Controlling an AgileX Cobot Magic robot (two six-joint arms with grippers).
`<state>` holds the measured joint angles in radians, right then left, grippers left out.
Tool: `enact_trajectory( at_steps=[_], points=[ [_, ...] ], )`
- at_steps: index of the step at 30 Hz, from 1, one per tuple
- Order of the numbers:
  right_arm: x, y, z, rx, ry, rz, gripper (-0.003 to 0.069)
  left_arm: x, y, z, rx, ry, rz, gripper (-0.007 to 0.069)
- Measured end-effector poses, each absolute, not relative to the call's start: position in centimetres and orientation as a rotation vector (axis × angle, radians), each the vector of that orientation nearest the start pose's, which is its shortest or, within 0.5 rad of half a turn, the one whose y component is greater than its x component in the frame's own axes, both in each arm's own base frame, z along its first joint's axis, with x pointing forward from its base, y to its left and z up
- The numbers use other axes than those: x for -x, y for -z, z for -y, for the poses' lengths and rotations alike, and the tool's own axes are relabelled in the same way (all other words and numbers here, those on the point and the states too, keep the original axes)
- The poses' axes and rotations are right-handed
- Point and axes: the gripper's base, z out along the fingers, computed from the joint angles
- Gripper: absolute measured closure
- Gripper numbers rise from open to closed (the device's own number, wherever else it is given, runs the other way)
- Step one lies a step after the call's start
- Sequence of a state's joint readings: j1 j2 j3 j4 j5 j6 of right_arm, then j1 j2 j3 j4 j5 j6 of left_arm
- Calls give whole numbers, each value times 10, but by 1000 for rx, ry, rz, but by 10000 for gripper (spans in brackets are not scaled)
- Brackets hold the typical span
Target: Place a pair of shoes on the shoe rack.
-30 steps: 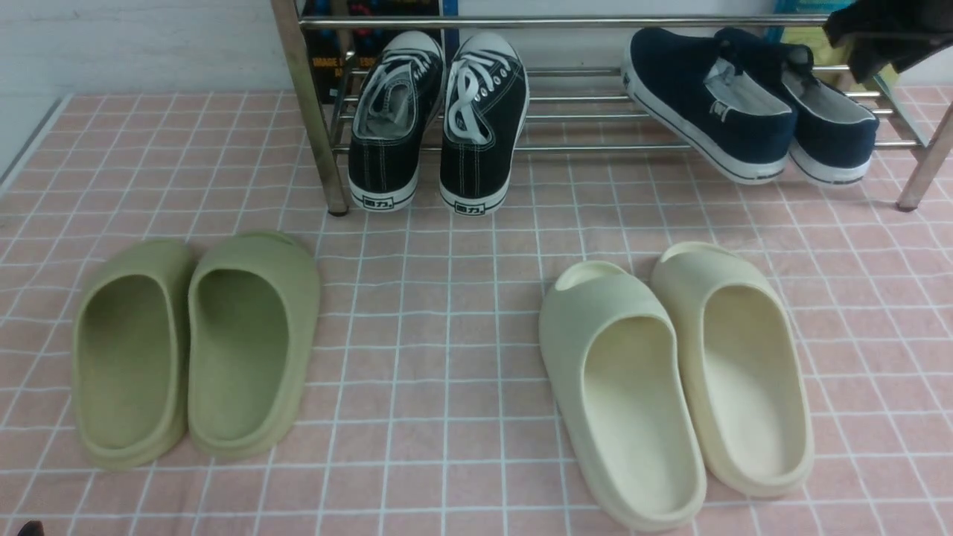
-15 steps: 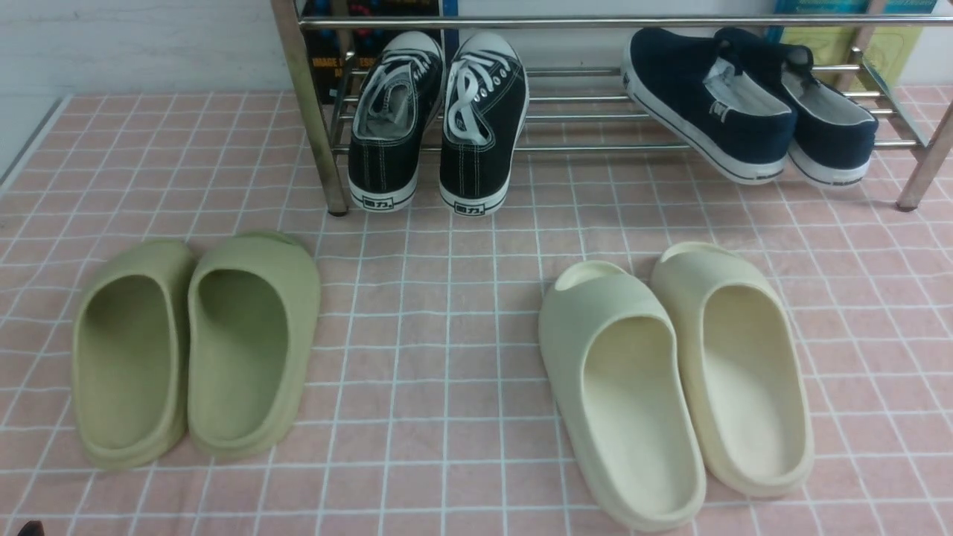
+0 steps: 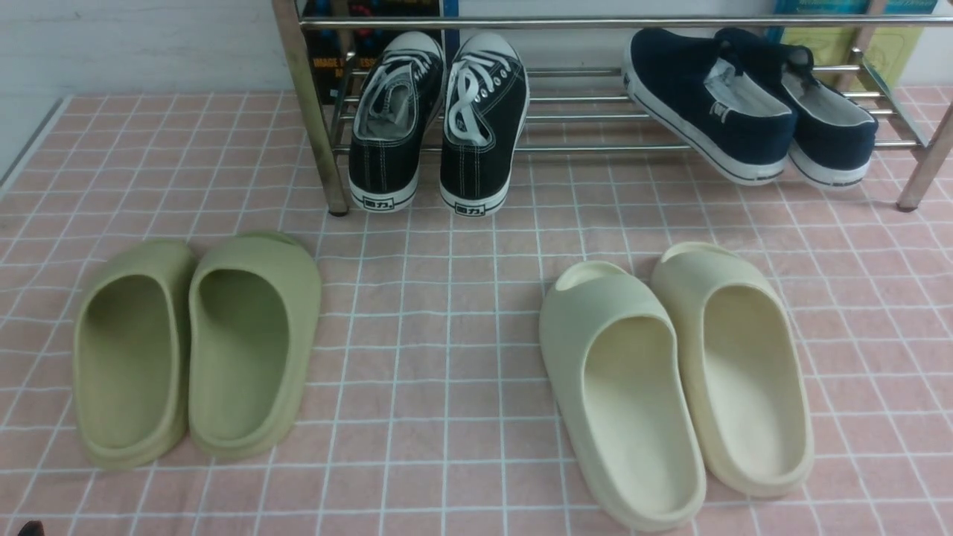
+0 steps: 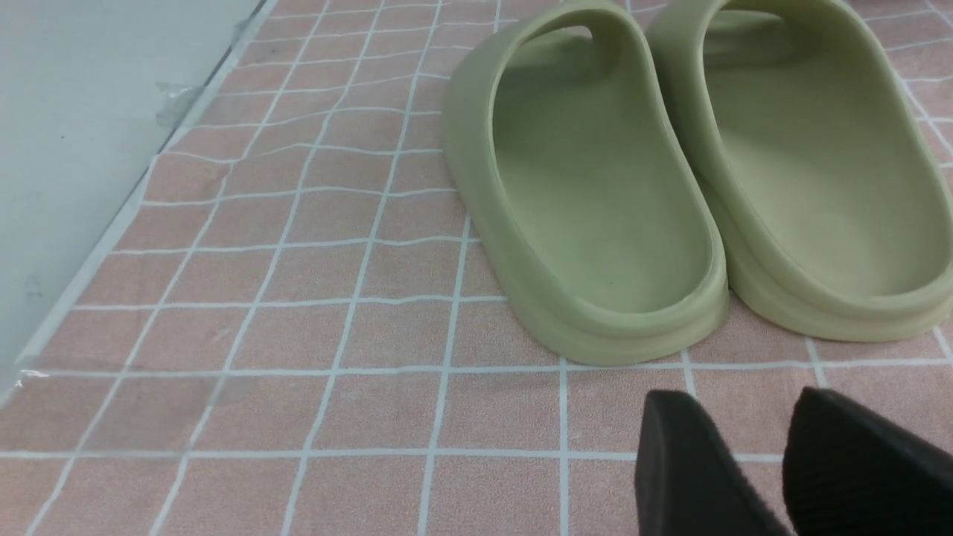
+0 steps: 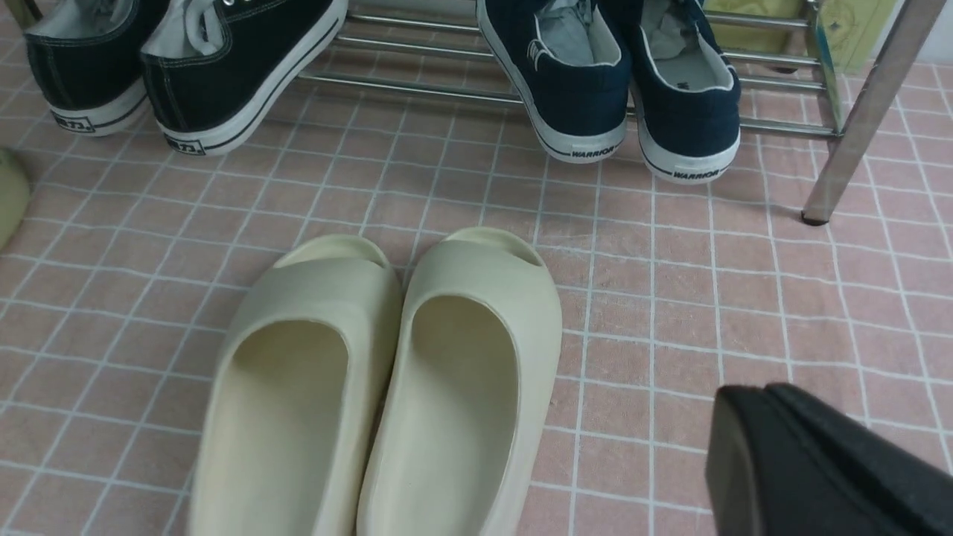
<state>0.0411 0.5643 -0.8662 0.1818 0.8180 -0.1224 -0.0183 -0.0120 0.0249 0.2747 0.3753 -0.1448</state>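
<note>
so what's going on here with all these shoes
A two-armed robot is facing a pair of navy-blue slip-on canvas shoes on the shiny metal shoe rack; they lie on its lower bars at the right end, heels poking over the front bar. Neither gripper holds anything: the left gripper is open by the green foam slides, the right gripper shut near the cream foam slides. Black lace-up sneakers sit on the rack too.

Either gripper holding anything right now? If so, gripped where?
Nothing is held. The left gripper is open near the green slides. The right gripper is shut on nothing. The navy shoes sit on the shoe rack, untouched.
</note>
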Motion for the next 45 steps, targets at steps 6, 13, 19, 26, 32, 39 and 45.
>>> enact_trajectory(
  at_steps=[6,13,19,26,32,39,45],
  points=[
    [-85,-381,-18,128,-191,-2037,673,-53,-173,-8,-52,-157,-1860,387],
    [-85,-381,-19,125,-222,-2037,671,-53,-173,-8,-52,-157,-1860,387],
    [-88,-370,-22,208,-198,-1997,671,-53,-173,-8,-52,-158,-1860,387],
    [-82,-304,-17,167,-158,-1785,669,-53,-173,-8,-52,-158,-1860,387],
    [-64,-226,-3,29,-29,-1699,669,-53,-173,-8,-52,-158,-1860,387],
    [-56,-186,4,-85,41,-1712,669,-53,-173,-8,-52,-158,-1860,386],
    [-53,-176,3,-91,36,-1827,669,-53,-173,-8,-52,-158,-1860,386]
  ],
)
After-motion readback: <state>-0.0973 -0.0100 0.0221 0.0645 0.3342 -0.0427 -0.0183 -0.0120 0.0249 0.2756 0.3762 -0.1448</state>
